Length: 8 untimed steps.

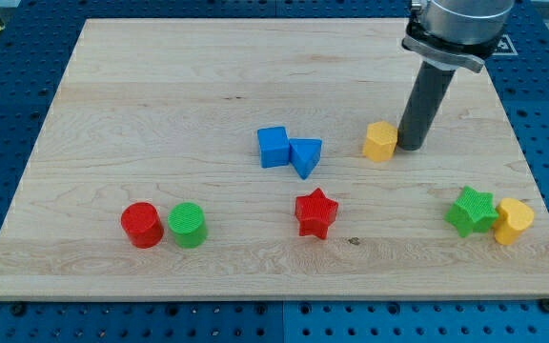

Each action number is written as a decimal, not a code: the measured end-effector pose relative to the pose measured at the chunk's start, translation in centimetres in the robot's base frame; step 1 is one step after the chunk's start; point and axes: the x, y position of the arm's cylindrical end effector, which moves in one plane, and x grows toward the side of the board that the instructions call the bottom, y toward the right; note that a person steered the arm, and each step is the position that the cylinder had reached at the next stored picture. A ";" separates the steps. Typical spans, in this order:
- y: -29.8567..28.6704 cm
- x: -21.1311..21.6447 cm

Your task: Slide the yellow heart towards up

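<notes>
The yellow heart [514, 221] lies near the board's right edge at the lower right, touching a green star [472, 211] on its left. My tip [410, 147] rests on the board well above and to the left of the heart. It stands right beside a yellow hexagon [380, 141], on that block's right side, touching or nearly touching it. The dark rod rises from the tip to the arm's grey body at the view's top right.
A blue cube [273, 147] and a blue triangle [305, 156] touch near the middle. A red star [315, 213] lies below them. A red cylinder [142, 225] and a green cylinder [188, 225] sit together at lower left. The wooden board [160, 95] ends close right of the heart.
</notes>
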 end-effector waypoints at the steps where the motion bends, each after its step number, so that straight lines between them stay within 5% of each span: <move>1: -2.9 0.0; 3: -9.6 0.0; 4: -8.1 0.0; 8: 9.6 5.9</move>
